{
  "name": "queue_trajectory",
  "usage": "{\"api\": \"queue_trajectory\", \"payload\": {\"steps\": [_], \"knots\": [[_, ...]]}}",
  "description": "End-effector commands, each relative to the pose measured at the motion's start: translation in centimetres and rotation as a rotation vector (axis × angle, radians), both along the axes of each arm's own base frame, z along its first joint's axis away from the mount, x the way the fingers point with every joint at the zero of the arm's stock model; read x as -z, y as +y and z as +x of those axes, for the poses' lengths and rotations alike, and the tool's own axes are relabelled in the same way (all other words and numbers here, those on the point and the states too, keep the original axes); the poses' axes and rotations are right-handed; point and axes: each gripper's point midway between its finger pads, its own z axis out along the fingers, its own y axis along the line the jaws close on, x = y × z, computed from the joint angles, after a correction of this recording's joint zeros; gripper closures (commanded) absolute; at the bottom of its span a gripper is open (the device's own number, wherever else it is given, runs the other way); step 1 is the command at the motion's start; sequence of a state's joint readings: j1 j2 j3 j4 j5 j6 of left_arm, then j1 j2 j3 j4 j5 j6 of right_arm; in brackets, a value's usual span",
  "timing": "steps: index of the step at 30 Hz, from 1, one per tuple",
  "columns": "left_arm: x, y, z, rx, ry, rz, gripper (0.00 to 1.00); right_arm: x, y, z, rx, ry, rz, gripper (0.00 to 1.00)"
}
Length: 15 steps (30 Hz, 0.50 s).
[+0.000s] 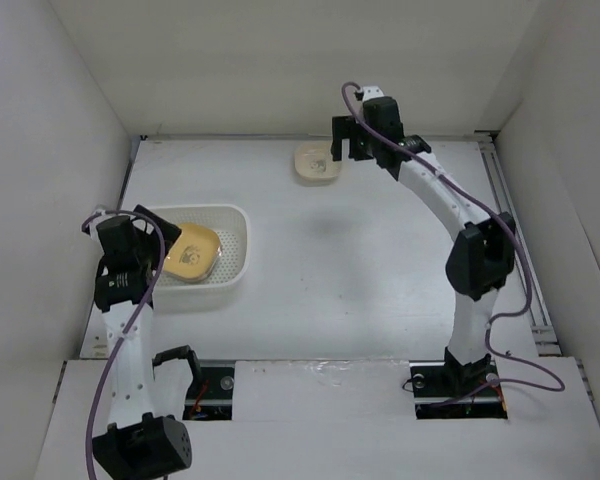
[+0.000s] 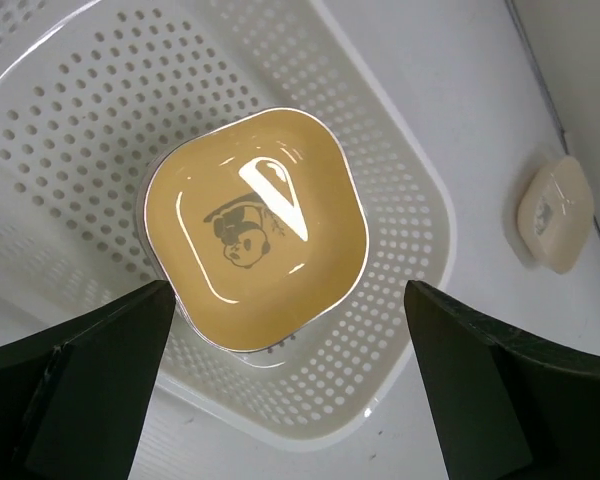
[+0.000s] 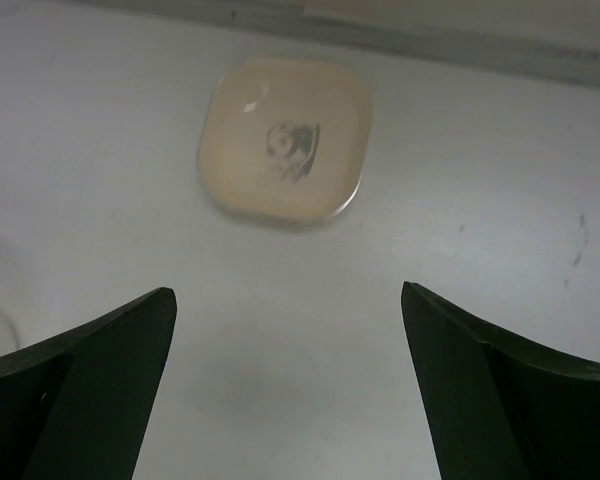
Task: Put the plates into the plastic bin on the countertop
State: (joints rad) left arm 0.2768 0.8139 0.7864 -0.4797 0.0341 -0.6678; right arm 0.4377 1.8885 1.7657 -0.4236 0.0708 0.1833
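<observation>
An orange-yellow plate [image 1: 192, 252] [image 2: 255, 228] with a dark panda print lies in the white perforated plastic bin [image 1: 242, 240] [image 2: 400, 250] at the left of the countertop [image 1: 360, 260]. A pale rim shows under its edge, as if it rests on another dish. My left gripper [image 1: 148, 248] [image 2: 288, 300] hangs open above the bin, its fingers apart on either side of the plate and touching nothing. A cream plate [image 1: 316, 163] [image 2: 555, 213] [image 3: 285, 138] lies near the back wall. My right gripper [image 1: 348, 148] [image 3: 286, 295] hovers open just beside and above it, empty.
White walls close in the counter on the left, back and right. A metal rail [image 1: 508, 215] runs along the right edge. The right arm [image 1: 450, 215] stretches diagonally over the right half of the surface.
</observation>
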Motion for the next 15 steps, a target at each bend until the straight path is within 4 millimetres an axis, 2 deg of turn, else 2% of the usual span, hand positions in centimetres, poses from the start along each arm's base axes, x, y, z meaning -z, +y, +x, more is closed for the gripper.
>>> {"api": "queue_trajectory", "payload": {"steps": [1, 2, 3, 4, 5, 6, 7, 8, 9, 10, 11, 12, 13, 14, 15], "knots": [[-4.4, -0.5, 0.6, 0.084, -0.113, 0.069, 0.00, 0.8, -1.5, 5.0, 0.049, -0.015, -0.058, 0.00], [-5.1, -0.6, 0.5, 0.106, -0.130, 0.092, 0.00, -1.8, -1.1, 6.5, 0.054, -0.075, -0.047, 0.00], [-5.1, -0.7, 0.5, 0.120, -0.130, 0.096, 0.00, 1.2, -1.1, 8.0, 0.063, -0.029, -0.067, 0.00], [-5.6, -0.8, 0.6, 0.135, -0.139, 0.105, 0.00, 2.0, -1.0, 8.4, 0.062, -0.006, -0.077, 0.01], [-5.8, -1.4, 0.7, 0.169, -0.153, 0.100, 0.00, 0.1, -1.5, 10.0, 0.064, -0.048, -0.043, 0.01], [-5.8, -1.6, 0.7, 0.187, -0.154, 0.100, 0.00, 0.9, -1.2, 10.5, 0.068, -0.036, -0.040, 0.01], [-6.3, -1.8, 1.1, 0.211, -0.179, 0.116, 0.00, 3.8, -1.7, 11.6, 0.079, 0.004, -0.056, 0.03], [-6.2, -2.6, 1.2, 0.262, -0.192, 0.100, 0.00, 4.4, -1.7, 12.0, 0.092, 0.006, -0.052, 0.03], [-6.3, -3.0, 1.2, 0.287, -0.196, 0.098, 0.00, 5.2, -3.0, 12.8, 0.115, 0.014, -0.055, 0.03], [-6.1, -3.2, 1.3, 0.298, -0.199, 0.092, 0.00, 6.9, -3.0, 13.2, 0.109, 0.043, -0.042, 0.05], [-5.9, -3.3, 1.4, 0.311, -0.191, 0.093, 0.00, 7.4, -2.6, 13.4, 0.095, 0.044, -0.033, 0.06], [-6.1, -3.5, 1.5, 0.323, -0.202, 0.090, 0.00, 8.0, -3.3, 13.8, 0.107, 0.050, -0.035, 0.08], [-5.7, -3.5, 1.4, 0.323, -0.194, 0.087, 0.00, 8.1, -3.1, 14.0, 0.098, 0.048, -0.028, 0.08], [-5.9, -3.5, 1.5, 0.323, -0.202, 0.090, 0.00, 9.7, -3.7, 14.1, 0.107, 0.077, -0.038, 0.09], [-5.9, -3.6, 1.5, 0.331, -0.205, 0.086, 0.00, 10.3, -3.5, 14.0, 0.096, 0.095, -0.037, 0.09]]}}
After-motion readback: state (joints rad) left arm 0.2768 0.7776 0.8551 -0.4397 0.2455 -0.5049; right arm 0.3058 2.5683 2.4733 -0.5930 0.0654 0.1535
